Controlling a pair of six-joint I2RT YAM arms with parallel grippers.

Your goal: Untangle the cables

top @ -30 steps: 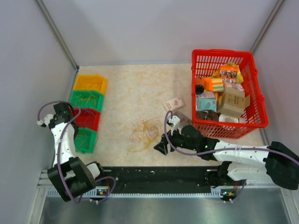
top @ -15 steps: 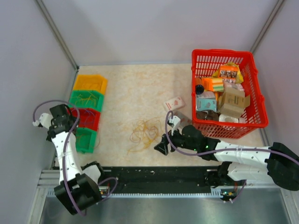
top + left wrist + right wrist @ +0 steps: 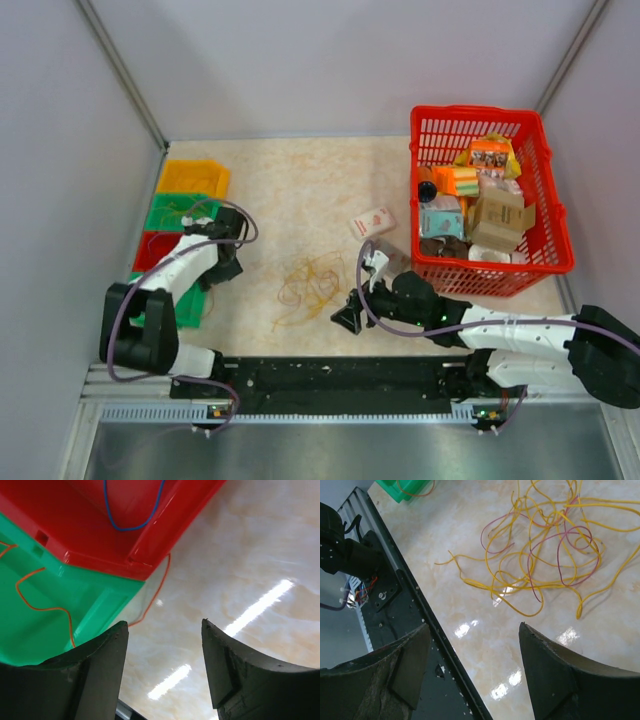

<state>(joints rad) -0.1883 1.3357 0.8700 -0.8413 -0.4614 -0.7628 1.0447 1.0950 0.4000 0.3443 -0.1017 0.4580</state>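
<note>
My right gripper [image 3: 474,630] hung empty, jaws apart, the yellow-and-purple cable tangle [image 3: 545,545] just ahead on the bench [image 3: 470,600]. My left gripper [image 3: 165,625], likewise spread, faced the red bin [image 3: 150,510]. Pinching several strands together could tighten the knots.

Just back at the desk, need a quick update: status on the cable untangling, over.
Left gripper open, empty, beside the red bin and green bin. Right gripper open, empty, just short of the cable tangle. Tangle knotted, path clear.
</note>
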